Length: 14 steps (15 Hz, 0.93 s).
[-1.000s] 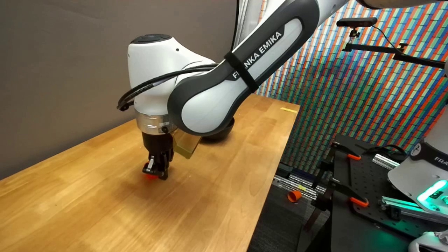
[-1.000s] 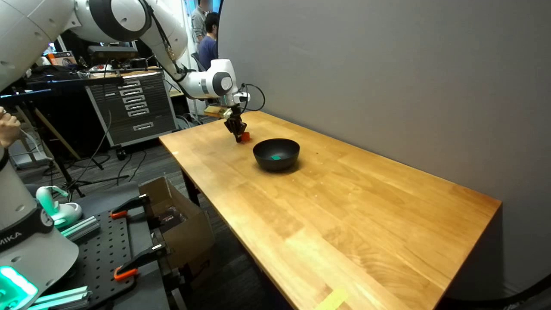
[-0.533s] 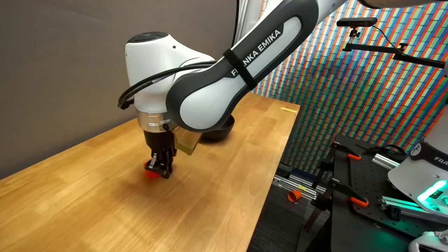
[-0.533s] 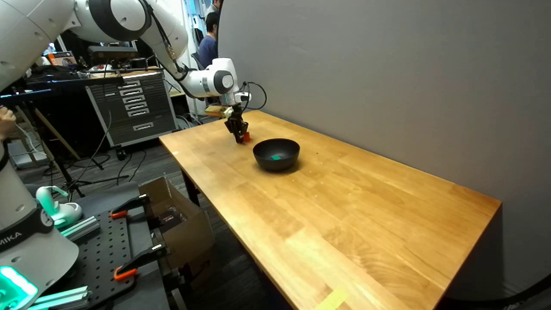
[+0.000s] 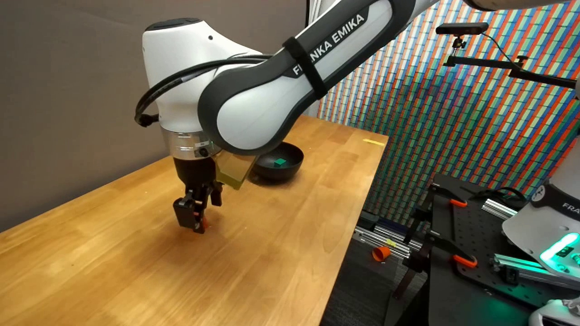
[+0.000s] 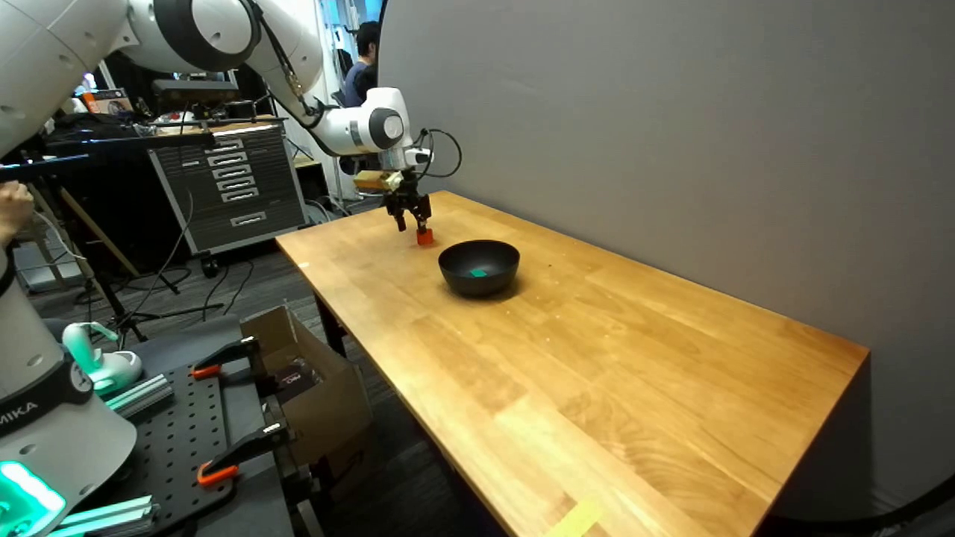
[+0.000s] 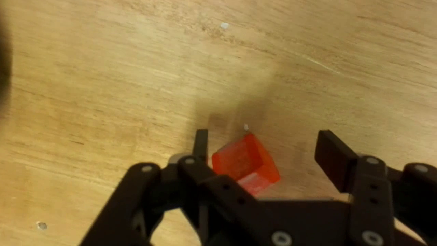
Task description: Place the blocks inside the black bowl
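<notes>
The red-orange block [image 7: 239, 159] rests on the table between the parted jaws of my gripper [image 7: 263, 139], nearer the left finger [image 7: 201, 143] in the wrist view. A wide gap separates it from the right finger [image 7: 333, 157]. Part of the block is hidden behind the left finger's linkage. In an exterior view the red-orange block [image 6: 424, 237] sits right under one finger of my gripper [image 6: 412, 227]; in an exterior view it is mostly covered by that finger. The green block [image 5: 280, 162] lies inside the black bowl [image 5: 281, 174], which stands a short way from my gripper.
The wooden table [image 6: 612, 358] meets a grey wall [image 6: 634, 149] along its back. A blurred dark shape [image 7: 3, 68] cuts into the wrist view's left edge. Yellow tape [image 6: 578, 518] marks a table end. A clamped black stand [image 5: 480, 235] holds the arm's base.
My jaws, shut beside the red-orange block before, have spread apart. The arm has risen a little, and more of the bowl with the green block now shows in an exterior view.
</notes>
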{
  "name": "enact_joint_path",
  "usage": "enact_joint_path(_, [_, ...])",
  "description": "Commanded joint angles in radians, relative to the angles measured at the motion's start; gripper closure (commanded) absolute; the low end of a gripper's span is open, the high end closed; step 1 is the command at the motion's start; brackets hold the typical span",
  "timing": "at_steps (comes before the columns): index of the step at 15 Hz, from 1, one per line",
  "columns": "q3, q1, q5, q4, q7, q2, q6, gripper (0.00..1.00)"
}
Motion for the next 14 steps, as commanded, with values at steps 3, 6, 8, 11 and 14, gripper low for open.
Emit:
enact_joint_path(3, [0.032, -0.014, 0.012, 0.074, -0.082, 0.03, -0.062, 0.0])
enact_joint_path(6, [0.034, -0.016, 0.012, 0.1, -0.106, 0.061, -0.057, 0.0])
enact_joint_path(8, [0.034, -0.016, 0.009, 0.12, -0.124, 0.085, -0.058, 0.0])
enact_joint_path(11, [0.029, -0.016, 0.005, 0.164, -0.151, 0.123, -0.065, 0.0])
enact_joint_path(14, [0.023, -0.02, 0.004, 0.214, -0.171, 0.156, -0.071, 0.0])
